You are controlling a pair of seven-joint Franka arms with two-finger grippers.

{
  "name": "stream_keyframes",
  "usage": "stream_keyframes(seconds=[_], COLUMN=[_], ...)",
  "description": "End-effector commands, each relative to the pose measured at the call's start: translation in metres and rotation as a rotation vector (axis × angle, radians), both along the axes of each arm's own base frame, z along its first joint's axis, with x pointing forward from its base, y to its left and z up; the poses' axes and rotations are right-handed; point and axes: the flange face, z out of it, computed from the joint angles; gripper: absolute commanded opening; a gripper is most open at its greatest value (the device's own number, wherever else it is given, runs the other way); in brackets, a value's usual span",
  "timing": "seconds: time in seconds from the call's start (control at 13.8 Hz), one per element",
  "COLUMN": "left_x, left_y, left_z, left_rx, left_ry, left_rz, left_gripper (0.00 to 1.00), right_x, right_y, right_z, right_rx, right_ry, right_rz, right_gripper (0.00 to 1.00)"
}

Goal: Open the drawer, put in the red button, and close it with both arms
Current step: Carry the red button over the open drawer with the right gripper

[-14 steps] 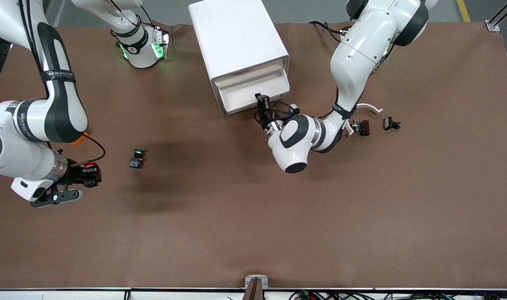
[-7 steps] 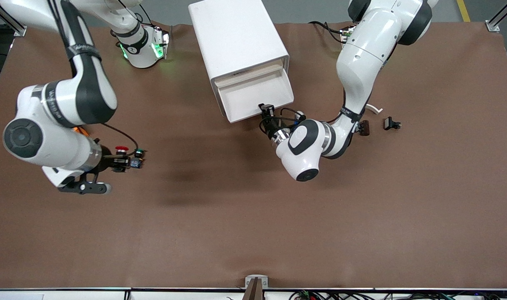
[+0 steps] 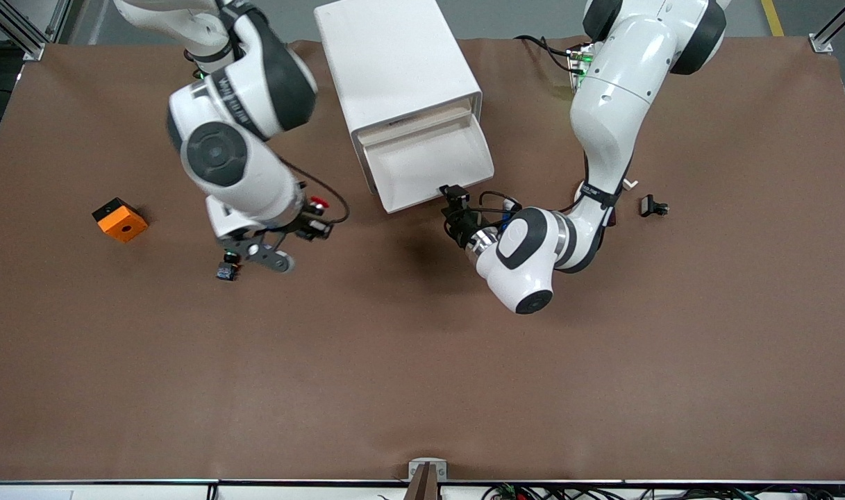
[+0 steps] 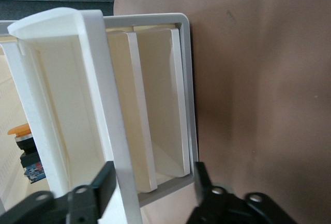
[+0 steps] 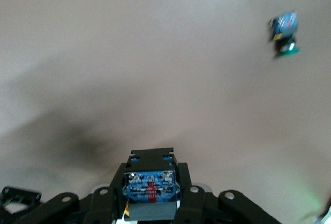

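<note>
The white cabinet has its drawer pulled open. My left gripper is at the drawer's front edge. In the left wrist view it is open, with the drawer's front wall between its fingers, against one of them. My right gripper is shut on the red button and holds it over the table beside the drawer, toward the right arm's end. In the right wrist view the button's blue body sits between the fingers of my right gripper.
The green-capped twin switch lies on the table under the right wrist and shows in the right wrist view. An orange block lies toward the right arm's end. Small black parts lie toward the left arm's end.
My right gripper has carried the red button up and past the green switch toward the drawer, uncovering the orange block. My left gripper has pulled the drawer farther out.
</note>
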Motion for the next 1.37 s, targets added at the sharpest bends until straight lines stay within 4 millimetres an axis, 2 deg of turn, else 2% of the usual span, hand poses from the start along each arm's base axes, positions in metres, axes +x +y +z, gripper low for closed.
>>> stream_keyframes(seconds=[0.0,0.07,0.22,0.29,0.43,0.51,0.58,0.72,0.87,1.01,1.16,1.3], left_x=[0.015,0.018,0.041,0.048,0.065,0.078,0.089,0.099,0.098,0.092,0.083,0.075], left_y=[0.012,0.015,0.042,0.056,0.093,0.124,0.157,0.203,0.223,0.235,0.249,0.269], left_z=[0.028,0.038,0.084,0.097,0.156,0.169,0.186,0.218,0.239,0.267,0.310,0.348], left_rx=[-0.018,-0.025,-0.037,-0.025,-0.075,-0.093,-0.121,-0.179,-0.169,-0.116,-0.116,-0.201], left_ry=[-0.046,-0.057,-0.133,-0.190,-0.398,-0.467,-0.544,-0.681,-0.768,-0.844,-0.931,-1.011], left_rz=[0.017,0.023,0.061,0.037,-0.076,-0.109,-0.148,-0.258,-0.401,-0.608,-0.793,-0.944], left_gripper=[1.00,1.00,1.00,1.00,1.00,1.00,1.00,1.00,1.00,1.00,1.00,1.00], right_x=[-0.033,-0.047,-0.066,-0.081,-0.102,-0.109,-0.109,-0.110,-0.116,-0.111,-0.107,-0.110], right_y=[0.048,0.066,0.093,0.110,0.131,0.138,0.137,0.128,0.125,0.122,0.124,0.133], right_z=[0.004,0.005,0.003,0.000,-0.013,-0.017,-0.020,-0.030,-0.043,-0.049,-0.060,-0.069], right_rx=[-0.014,0.001,0.024,0.018,0.017,0.010,-0.003,-0.044,-0.083,-0.095,-0.092,-0.078], right_ry=[-0.013,0.003,0.002,-0.003,-0.018,-0.022,-0.019,0.003,0.018,0.019,0.019,0.017], right_rz=[-0.122,-0.158,-0.254,-0.296,-0.375,-0.413,-0.451,-0.498,-0.527,-0.576,-0.583,-0.579], right_gripper=[0.00,0.00,0.00,0.00,0.00,0.00,0.00,0.00,0.00,0.00,0.00,0.00])
